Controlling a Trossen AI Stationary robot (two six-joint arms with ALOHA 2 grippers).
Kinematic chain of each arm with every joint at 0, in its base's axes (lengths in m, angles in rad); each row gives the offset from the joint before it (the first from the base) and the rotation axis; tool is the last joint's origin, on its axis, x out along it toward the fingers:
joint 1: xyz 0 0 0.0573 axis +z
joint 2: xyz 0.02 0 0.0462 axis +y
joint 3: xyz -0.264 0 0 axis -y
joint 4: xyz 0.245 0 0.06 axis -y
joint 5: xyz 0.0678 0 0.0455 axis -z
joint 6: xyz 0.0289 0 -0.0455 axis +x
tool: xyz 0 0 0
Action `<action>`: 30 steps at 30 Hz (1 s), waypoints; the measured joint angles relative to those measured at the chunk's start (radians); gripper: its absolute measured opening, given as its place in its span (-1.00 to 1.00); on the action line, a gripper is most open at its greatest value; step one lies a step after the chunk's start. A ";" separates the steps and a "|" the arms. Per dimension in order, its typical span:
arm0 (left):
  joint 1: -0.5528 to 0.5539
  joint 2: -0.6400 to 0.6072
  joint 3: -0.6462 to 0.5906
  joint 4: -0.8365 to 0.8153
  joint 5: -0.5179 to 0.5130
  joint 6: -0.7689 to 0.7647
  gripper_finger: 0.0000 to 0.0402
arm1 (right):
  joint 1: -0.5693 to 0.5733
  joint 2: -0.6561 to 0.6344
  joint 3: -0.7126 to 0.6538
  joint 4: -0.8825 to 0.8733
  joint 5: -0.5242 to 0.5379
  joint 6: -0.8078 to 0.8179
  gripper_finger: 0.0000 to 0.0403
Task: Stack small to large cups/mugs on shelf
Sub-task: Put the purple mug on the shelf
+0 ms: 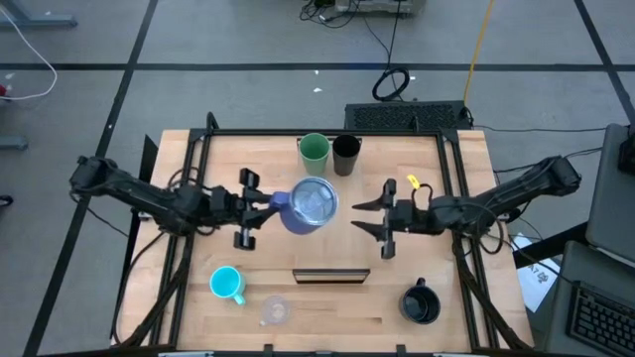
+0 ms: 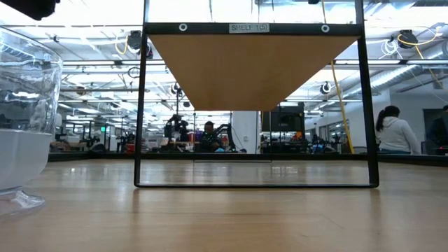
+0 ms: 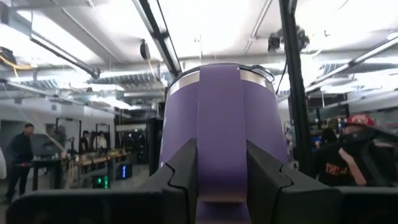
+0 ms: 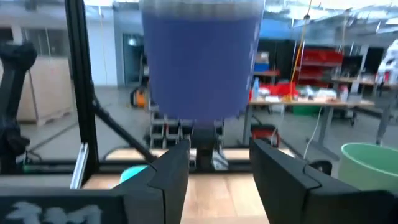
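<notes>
Gripping the lavender-grey mug (image 1: 314, 205) by its handle, my left gripper (image 1: 270, 206) holds it off the surface near the middle of the shelf (image 1: 268, 149); the left wrist view shows the two dark fingers (image 3: 180, 168) closed on either side of the purple handle, the mug's body rising ahead of them. My right gripper (image 1: 365, 218) waits just to the mug's other side, apart from it, its jaws spread and nothing between them; from the right wrist view the mug hangs ahead of the parted fingers (image 4: 171, 168).

At the far edge of the shelf the green cup (image 1: 314, 149) and the slim black tumbler (image 1: 346, 154) stand upright side by side, very close together; I cannot tell whether they touch. On the near side, the cyan handled mug (image 1: 226, 284) sits toward the left, with the small clear glass (image 1: 274, 311) just beside it toward the front edge. The wide black mug (image 1: 421, 303) stands at the near right, handle pointing away from the front edge. A dark flat bar (image 1: 331, 276) lies between the cyan mug and the black one.

From table height I see the clear glass (image 2: 24, 119) looming large at the left edge of the picture, and the black frame (image 2: 255, 29) with the wood board overhead. People stand far off in the room beyond.
</notes>
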 joint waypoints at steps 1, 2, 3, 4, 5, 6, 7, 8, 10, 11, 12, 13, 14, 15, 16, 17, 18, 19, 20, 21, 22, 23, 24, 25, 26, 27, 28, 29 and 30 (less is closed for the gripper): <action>0.000 0.019 0.000 0.008 -0.001 -0.005 -0.54 | 0.000 0.000 -0.015 0.030 0.000 -0.002 -0.20; 0.000 0.038 0.000 0.020 -0.001 -0.012 -0.54 | 0.000 0.000 -0.026 0.049 0.000 -0.002 -0.20; 0.000 0.053 0.000 0.027 -0.002 -0.021 -0.54 | 0.000 0.000 -0.036 0.058 0.000 0.001 -0.20; 0.000 0.068 0.000 0.029 -0.008 -0.028 -0.54 | 0.000 0.000 -0.044 0.062 0.000 0.009 -0.20; -0.002 0.083 -0.001 0.031 -0.020 -0.033 -0.54 | 0.000 0.000 -0.049 0.062 -0.001 0.021 -0.20; -0.003 0.097 -0.006 0.032 -0.027 -0.038 -0.54 | 0.000 0.001 -0.053 0.062 -0.001 0.034 -0.20; -0.004 0.110 -0.013 0.031 -0.030 -0.039 -0.54 | 0.000 0.001 -0.056 0.062 0.000 0.046 -0.20; -0.005 0.122 -0.020 0.033 -0.037 -0.039 -0.54 | 0.000 0.007 -0.057 0.065 -0.001 0.055 -0.20; -0.006 0.144 -0.043 0.083 -0.059 -0.039 -0.54 | 0.000 0.022 -0.057 0.070 -0.001 0.061 -0.20; -0.006 0.152 -0.055 0.121 -0.061 -0.039 -0.54 | 0.000 0.030 -0.057 0.069 -0.002 0.061 -0.20; -0.005 0.161 -0.067 0.162 -0.062 -0.039 -0.54 | 0.000 0.036 -0.057 0.069 -0.002 0.060 -0.20; -0.002 0.169 -0.079 0.200 -0.062 -0.041 -0.54 | 0.000 0.041 -0.057 0.070 -0.002 0.059 -0.20; 0.001 0.177 -0.089 0.231 -0.062 -0.041 -0.54 | 0.000 0.046 -0.057 0.072 -0.002 0.058 -0.20; 0.003 0.184 -0.099 0.249 -0.059 -0.044 -0.54 | -0.001 0.051 -0.057 0.076 -0.002 0.056 -0.20; 0.007 0.191 -0.107 0.259 -0.055 -0.047 -0.54 | -0.004 0.058 -0.057 0.079 -0.002 0.054 -0.20; 0.009 0.201 -0.109 0.263 -0.055 -0.049 -0.54 | -0.007 0.067 -0.057 0.084 -0.002 0.054 -0.20; 0.013 0.209 -0.109 0.263 -0.052 -0.050 -0.54 | -0.008 0.074 -0.057 0.090 -0.002 0.053 -0.20; 0.014 0.216 -0.109 0.262 -0.049 -0.049 -0.54 | -0.010 0.084 -0.057 0.096 -0.002 0.055 -0.20; 0.014 0.224 -0.106 0.262 -0.045 -0.049 -0.54 | -0.014 0.094 -0.057 0.107 -0.002 0.057 -0.20; 0.014 0.235 -0.102 0.265 -0.038 -0.049 -0.54 | -0.016 0.106 -0.057 0.117 -0.002 0.059 -0.20; 0.014 0.248 -0.097 0.270 -0.035 -0.049 -0.54 | -0.019 0.116 -0.057 0.119 -0.002 0.058 -0.20; 0.014 0.258 -0.093 0.269 -0.032 -0.049 -0.54 | -0.021 0.124 -0.057 0.115 -0.002 0.057 -0.20; 0.014 0.266 -0.093 0.267 -0.030 -0.049 -0.54 | -0.021 0.133 -0.057 0.114 -0.002 0.057 -0.19; 0.014 0.273 -0.092 0.263 -0.029 -0.049 -0.54 | -0.022 0.139 -0.057 0.116 -0.002 0.057 -0.18; 0.014 0.279 -0.091 0.264 -0.028 -0.049 -0.54 | -0.022 0.144 -0.057 0.116 -0.002 0.056 -0.17; 0.014 0.281 -0.090 0.264 -0.027 -0.048 -0.54 | -0.022 0.147 -0.057 0.118 -0.002 0.056 -0.15; 0.014 0.283 -0.089 0.266 -0.027 -0.046 -0.54 | -0.022 0.151 -0.057 0.122 -0.003 0.056 -0.13; 0.014 0.287 -0.089 0.269 -0.027 -0.046 -0.54 | -0.022 0.152 -0.057 0.124 -0.003 0.056 -0.10; 0.014 0.290 -0.089 0.271 -0.027 -0.046 -0.54 | -0.023 0.152 -0.057 0.125 -0.002 0.058 -0.07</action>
